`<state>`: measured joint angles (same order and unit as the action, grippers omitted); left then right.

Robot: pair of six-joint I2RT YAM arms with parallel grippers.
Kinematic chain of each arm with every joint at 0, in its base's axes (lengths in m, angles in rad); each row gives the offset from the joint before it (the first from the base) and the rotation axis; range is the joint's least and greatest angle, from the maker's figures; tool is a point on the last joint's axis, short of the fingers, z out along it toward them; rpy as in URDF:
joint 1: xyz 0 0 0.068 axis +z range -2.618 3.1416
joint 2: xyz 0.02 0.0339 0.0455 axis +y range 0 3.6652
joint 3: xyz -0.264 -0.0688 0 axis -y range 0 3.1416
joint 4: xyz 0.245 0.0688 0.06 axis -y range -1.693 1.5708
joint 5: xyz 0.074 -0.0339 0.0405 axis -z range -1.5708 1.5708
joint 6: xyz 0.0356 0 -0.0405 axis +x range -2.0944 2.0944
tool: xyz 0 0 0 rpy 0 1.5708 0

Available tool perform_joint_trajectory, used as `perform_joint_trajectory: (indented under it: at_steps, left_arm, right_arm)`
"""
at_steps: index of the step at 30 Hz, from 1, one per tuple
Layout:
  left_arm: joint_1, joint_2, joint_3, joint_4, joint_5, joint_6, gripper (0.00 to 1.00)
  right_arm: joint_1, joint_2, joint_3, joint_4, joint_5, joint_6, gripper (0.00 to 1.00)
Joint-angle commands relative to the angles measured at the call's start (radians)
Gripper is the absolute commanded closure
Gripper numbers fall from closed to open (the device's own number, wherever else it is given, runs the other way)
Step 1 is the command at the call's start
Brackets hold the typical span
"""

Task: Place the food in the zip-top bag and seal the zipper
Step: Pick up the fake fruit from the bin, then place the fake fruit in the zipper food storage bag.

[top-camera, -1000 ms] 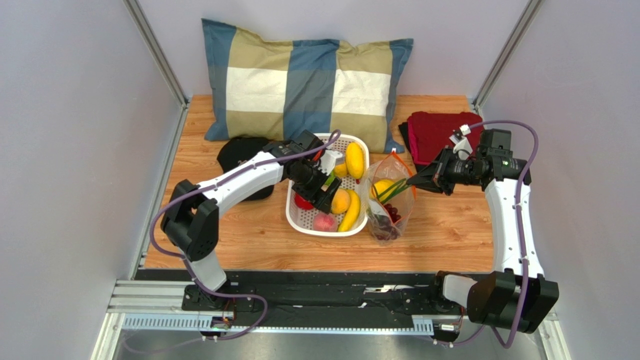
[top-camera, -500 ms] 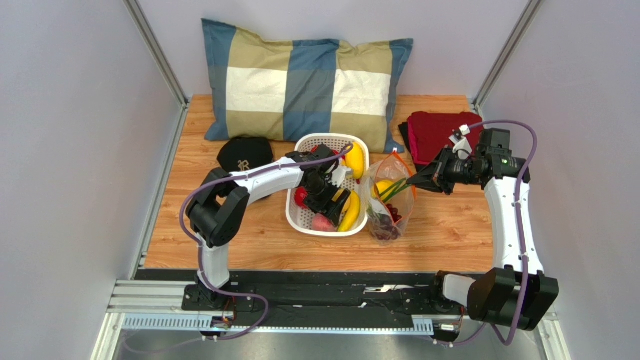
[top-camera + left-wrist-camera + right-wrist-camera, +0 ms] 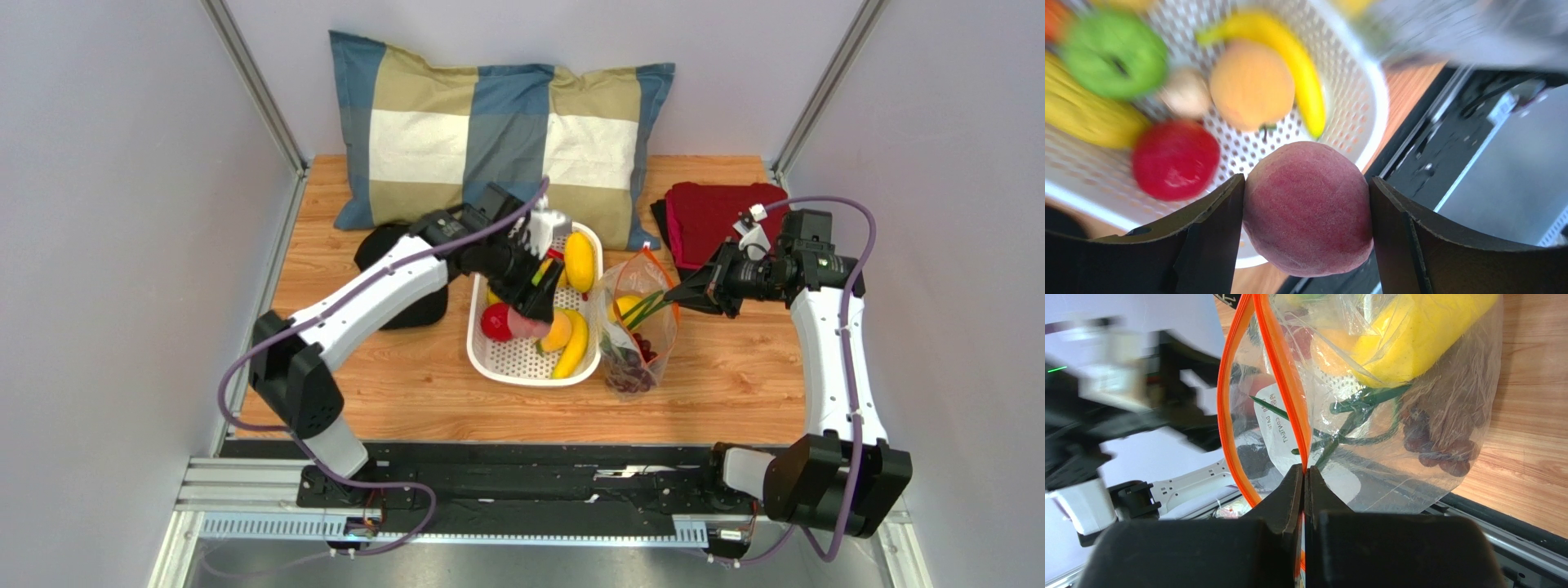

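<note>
My left gripper (image 3: 531, 306) is shut on a pink peach (image 3: 1308, 208) and holds it above the white basket (image 3: 493, 359); the peach also shows in the top view (image 3: 529, 324). In the basket lie a red apple (image 3: 1175, 160), an orange fruit (image 3: 1252, 85), a banana (image 3: 1287, 55) and a green apple (image 3: 1114, 53). My right gripper (image 3: 673, 297) is shut on the orange-red zipper (image 3: 1289, 386) of the clear zip-top bag (image 3: 635, 325), holding its mouth open. Inside the bag lie dark grapes (image 3: 1438, 447), green scallions (image 3: 1352, 419) and a yellow fruit (image 3: 1413, 340).
A blue and tan checked pillow (image 3: 497, 137) lies at the back. A black cap (image 3: 390, 251) sits left of the basket under my left arm. A dark red folded cloth (image 3: 711, 214) lies at the back right. The table's front edge (image 3: 515, 437) runs along a black rail.
My left gripper went down into the basket, closed on the pink peach and has lifted it up above the basket. The right gripper and the bag have not moved.
</note>
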<state>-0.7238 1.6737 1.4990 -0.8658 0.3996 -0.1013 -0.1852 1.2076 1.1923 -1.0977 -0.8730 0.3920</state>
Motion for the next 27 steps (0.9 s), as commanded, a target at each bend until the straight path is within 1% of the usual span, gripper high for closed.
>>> perform_joint_trajectory:
  at_steps: [1, 2, 4, 5, 8, 12, 18, 21, 22, 24, 26, 27]
  left_arm:
    - [0.0, -0.083, 0.237, 0.019, 0.004, 0.04, 0.63]
    - [0.0, -0.071, 0.348, 0.039, 0.007, 0.026, 0.62]
    - [-0.02, -0.017, 0.462, 0.057, 0.007, 0.017, 0.62]
    - [-0.028, 0.004, 0.56, 0.082, 0.004, 0.002, 0.62]
    - [-0.075, 0.073, 0.674, 0.157, -0.004, -0.011, 0.61]
    - [-0.144, 0.155, 0.731, 0.212, -0.005, -0.012, 0.6]
    - [-0.193, 0.221, 0.707, 0.249, -0.001, -0.021, 0.6]
    - [-0.203, 0.25, 0.684, 0.241, 0.016, -0.037, 0.49]
    - [-0.203, 0.256, 0.679, 0.226, 0.025, -0.041, 0.35]
    - [-0.203, 0.276, 0.699, 0.188, 0.041, -0.035, 0.24]
    - [-0.201, 0.282, 0.748, 0.107, 0.028, -0.015, 0.06]
    - [-0.195, 0.273, 0.76, 0.085, 0.024, -0.008, 0.01]
  right_arm:
    - [0.004, -0.008, 0.013, 0.03, -0.018, -0.002, 1.0]
    - [0.004, -0.008, 0.012, 0.035, -0.024, -0.001, 1.0]
    - [0.004, -0.011, 0.012, 0.038, -0.029, 0.002, 1.0]
    - [0.004, -0.011, 0.013, 0.039, -0.026, 0.005, 1.0]
    - [0.004, -0.016, 0.018, 0.041, -0.032, 0.008, 1.0]
    - [0.004, -0.017, 0.027, 0.036, -0.038, 0.005, 1.0]
    - [0.004, -0.016, 0.029, 0.036, -0.044, 0.01, 1.0]
    - [0.004, -0.016, 0.029, 0.042, -0.044, 0.013, 1.0]
    - [0.004, -0.014, 0.03, 0.042, -0.044, 0.013, 1.0]
    - [0.004, -0.016, 0.03, 0.042, -0.041, 0.01, 1.0]
    - [0.004, -0.017, 0.033, 0.039, -0.04, 0.007, 1.0]
    - [0.004, -0.017, 0.035, 0.038, -0.038, 0.005, 1.0]
